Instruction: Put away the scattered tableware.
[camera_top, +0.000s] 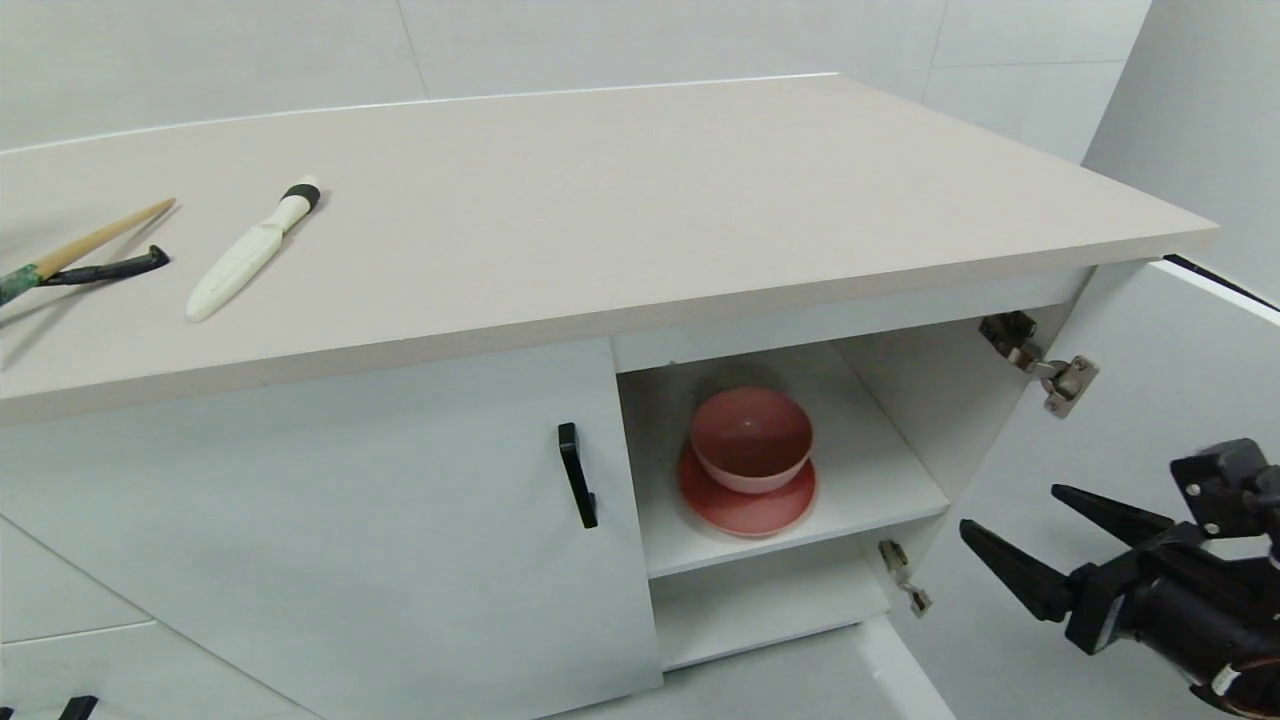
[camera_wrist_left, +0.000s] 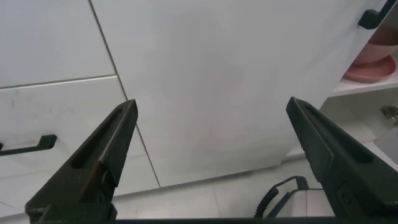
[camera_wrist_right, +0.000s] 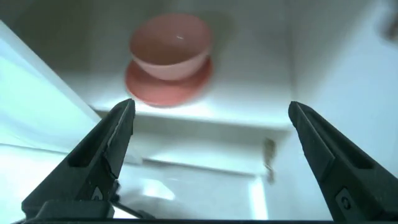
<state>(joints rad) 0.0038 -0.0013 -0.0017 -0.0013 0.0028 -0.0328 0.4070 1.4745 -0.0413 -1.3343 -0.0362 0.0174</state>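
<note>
Right fingers (camera_wrist_right: 99, 155) spread; bowl (camera_wrist_right: 169, 46) lies well beyond.

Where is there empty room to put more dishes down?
On the upper shelf, the patch right of the bowl and plate is bare, and so is the lower shelf. The counter is free right of the white knife; its left end is crowded.

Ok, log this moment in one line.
bowl on plate on cabinet shelf | door open | right gripper open, empty | left gripper open, empty | white utensil on counter
</note>
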